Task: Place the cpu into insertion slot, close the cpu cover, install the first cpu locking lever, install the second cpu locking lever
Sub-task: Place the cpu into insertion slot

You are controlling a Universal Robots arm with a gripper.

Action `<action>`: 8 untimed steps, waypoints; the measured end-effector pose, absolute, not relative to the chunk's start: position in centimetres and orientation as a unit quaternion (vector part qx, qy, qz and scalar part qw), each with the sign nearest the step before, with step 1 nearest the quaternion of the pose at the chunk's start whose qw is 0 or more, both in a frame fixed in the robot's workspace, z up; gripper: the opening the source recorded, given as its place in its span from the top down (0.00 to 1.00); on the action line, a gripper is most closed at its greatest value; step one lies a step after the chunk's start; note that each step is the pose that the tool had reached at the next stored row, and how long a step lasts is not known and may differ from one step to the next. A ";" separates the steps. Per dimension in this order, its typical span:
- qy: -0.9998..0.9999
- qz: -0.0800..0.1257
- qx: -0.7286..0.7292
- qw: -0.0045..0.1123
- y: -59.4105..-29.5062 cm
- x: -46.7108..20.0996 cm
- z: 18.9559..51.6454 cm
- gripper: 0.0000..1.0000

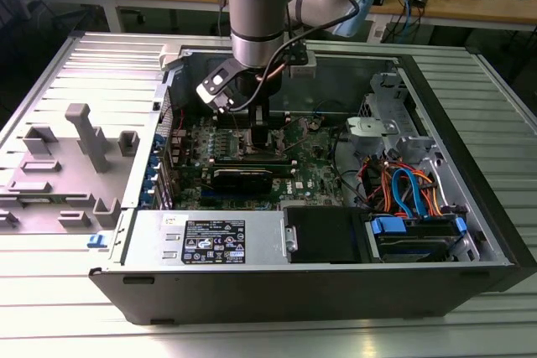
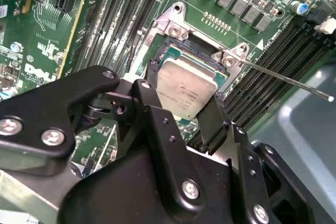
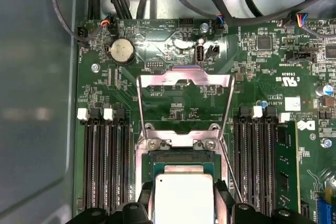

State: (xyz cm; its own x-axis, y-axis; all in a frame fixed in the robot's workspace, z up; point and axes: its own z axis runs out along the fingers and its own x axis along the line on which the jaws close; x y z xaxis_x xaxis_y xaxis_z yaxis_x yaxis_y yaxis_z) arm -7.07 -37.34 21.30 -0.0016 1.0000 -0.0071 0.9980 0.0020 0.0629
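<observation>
cpu point(image 2: 186, 85) sits clenched in the hand point(image 2: 184, 98) over the insertion slot point(image 2: 186, 44), toward eleven o'clock of the case point(image 1: 336, 291) in the exterior view; released tilted, it could jam crooked.

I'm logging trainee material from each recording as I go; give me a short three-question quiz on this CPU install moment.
1. True or false: the cpu cover stands open, clear of the insertion slot.
2. What does the end effector grip? A) a screwdriver B) the cpu C) a fan
3. What colour is the circuit board around the slot?
Key: 1 true; 2 B; 3 green.
</observation>
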 end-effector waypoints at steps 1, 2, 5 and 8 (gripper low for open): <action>0.707 0.024 0.706 0.029 -37.3 -7.1 21.3 0.45; 0.707 0.027 0.706 0.032 -37.3 -7.2 21.3 0.45; 0.707 0.027 0.706 0.033 -37.3 -7.2 20.8 0.45; 0.708 0.027 0.705 0.033 -37.3 -7.3 20.6 0.45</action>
